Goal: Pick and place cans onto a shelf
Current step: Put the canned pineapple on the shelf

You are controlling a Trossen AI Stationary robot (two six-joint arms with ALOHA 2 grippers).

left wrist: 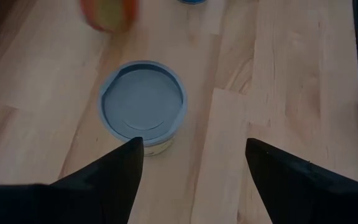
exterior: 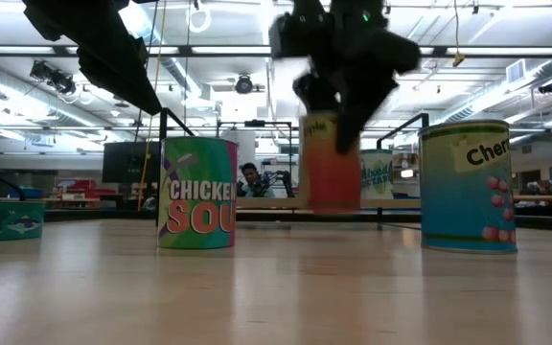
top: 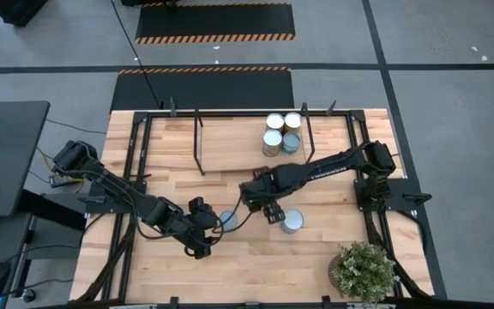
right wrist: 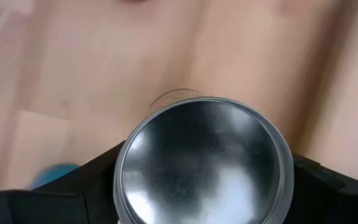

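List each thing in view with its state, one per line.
right gripper: shut on a silver-topped can, lifted off the table.
left gripper: open, above the blue-topped can.
blue-topped can: upright on the table, ungripped.
four cans: upright, clustered on the shelf.
cherry can: upright on the table.

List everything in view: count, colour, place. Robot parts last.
cans on the shelf: 4, silver, white and blue-grey tops, clustered at its right end
chicken soup can: 1, green and pink, standing on the table
cherry can: 1, teal, standing on the table
tuna can: 1, teal, flat, at the low view's left edge
blue-grey-topped can: 1, under the left gripper; may be one of the above
orange-labelled can: 1, silver top, gripped
shelf: 1, light wood, black frame, table's far side
plant: 1, green, near right corner
table: 1, butcher-block
person: 1, background
left gripper: fingers open
right gripper: fingers around the orange-labelled can
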